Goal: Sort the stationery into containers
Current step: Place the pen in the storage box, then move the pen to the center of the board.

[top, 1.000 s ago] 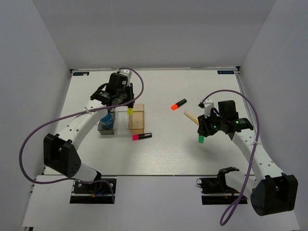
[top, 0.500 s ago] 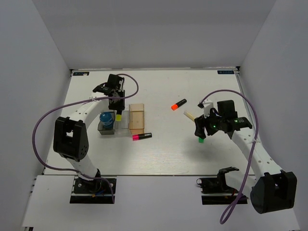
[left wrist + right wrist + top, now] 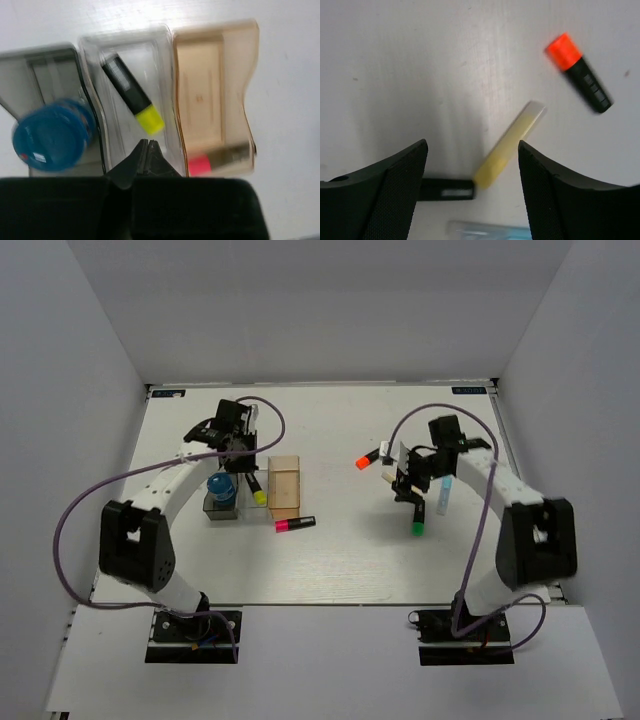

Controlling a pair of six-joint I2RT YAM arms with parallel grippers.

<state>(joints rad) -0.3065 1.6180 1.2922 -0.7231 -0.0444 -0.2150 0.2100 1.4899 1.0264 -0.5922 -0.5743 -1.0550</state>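
Note:
The containers stand in a row: dark grey point(image 3: 40, 62), clear point(image 3: 165, 75) and tan point(image 3: 210, 95). A blue roll point(image 3: 52, 135) sits in the dark grey one. A yellow-capped highlighter point(image 3: 132, 97) lies slanted in the clear one, and my left gripper point(image 3: 148, 145) hangs shut and empty just above it. A pink-capped highlighter point(image 3: 294, 524) lies on the table in front of the tan bin. My right gripper point(image 3: 472, 147) stands open over the pale yellow stick point(image 3: 510, 145), touching nothing. An orange-capped highlighter point(image 3: 577, 72) lies beyond it, and a green-capped one point(image 3: 417, 525) lies nearer.
A clear, light blue tube point(image 3: 443, 495) lies on the table just right of my right gripper. Grey walls close the table at the back and on both sides. Purple cables loop from both arms over the table.
The yellow-capped highlighter has gone from my left gripper into the clear bin, and that gripper has shut. My right gripper opened wider and swung back-left, from the green-capped highlighter to over the stick.

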